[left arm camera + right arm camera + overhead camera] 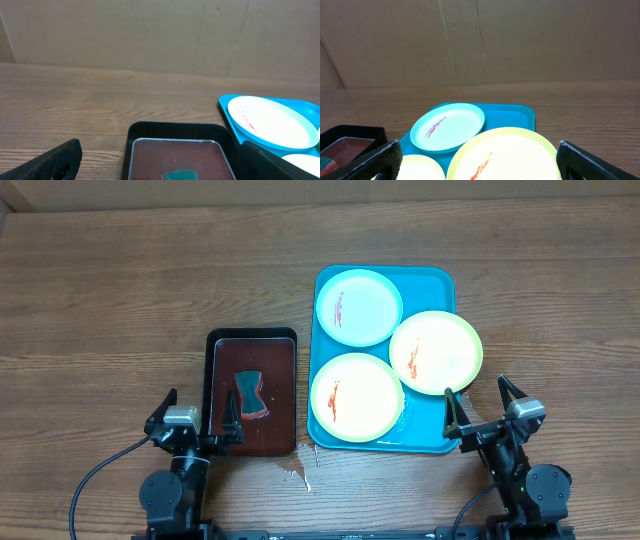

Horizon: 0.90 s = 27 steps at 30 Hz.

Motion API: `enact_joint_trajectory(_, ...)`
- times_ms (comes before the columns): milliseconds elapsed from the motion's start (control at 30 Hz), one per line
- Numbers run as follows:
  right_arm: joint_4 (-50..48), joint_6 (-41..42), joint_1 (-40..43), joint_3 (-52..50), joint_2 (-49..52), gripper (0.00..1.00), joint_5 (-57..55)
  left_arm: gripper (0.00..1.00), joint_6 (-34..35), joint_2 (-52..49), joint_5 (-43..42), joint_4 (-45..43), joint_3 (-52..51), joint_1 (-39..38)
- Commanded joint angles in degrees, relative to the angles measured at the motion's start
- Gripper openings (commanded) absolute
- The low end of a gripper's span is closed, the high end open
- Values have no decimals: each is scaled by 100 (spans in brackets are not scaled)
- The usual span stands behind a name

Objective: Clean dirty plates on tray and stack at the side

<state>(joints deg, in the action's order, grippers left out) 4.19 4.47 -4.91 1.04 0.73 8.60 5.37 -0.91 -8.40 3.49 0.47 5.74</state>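
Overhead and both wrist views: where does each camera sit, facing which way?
Overhead: above the table, looking down; left gripper and right gripper at bottom.
Left wrist: low, facing forward over black tray; own fingers show.
Right wrist: low, facing forward over blue tray; own fingers show.
Both wrist views share the white plate.

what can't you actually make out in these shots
Left wrist view: the green sponge in the black tray is cut off by the bottom edge; only its top shows.
Right wrist view: the near-left plate is cut by the bottom edge, so any streaks on it cannot be judged.
Overhead view: the small marks on the table in front of the blue tray are too small to identify.
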Motion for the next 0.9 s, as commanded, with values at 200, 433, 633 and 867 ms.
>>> enact_joint_trajectory(200,-476,275,0,-48,-35,100,542,100,629,26,-411,-264,-20,35)
enact_joint_trajectory(433,-343,470,0,811,127,100,1104,100,706,-107,-859,-81,662,35)
enact_joint_trajectory(633,332,446,0,2404,1386,100,1200,100,693,-1375,-925,1008,2308,35)
enact_joint_trajectory(867,3049,433,0,5209,3779,100,1252,100,391,-3775,-1204,3390,4990,35)
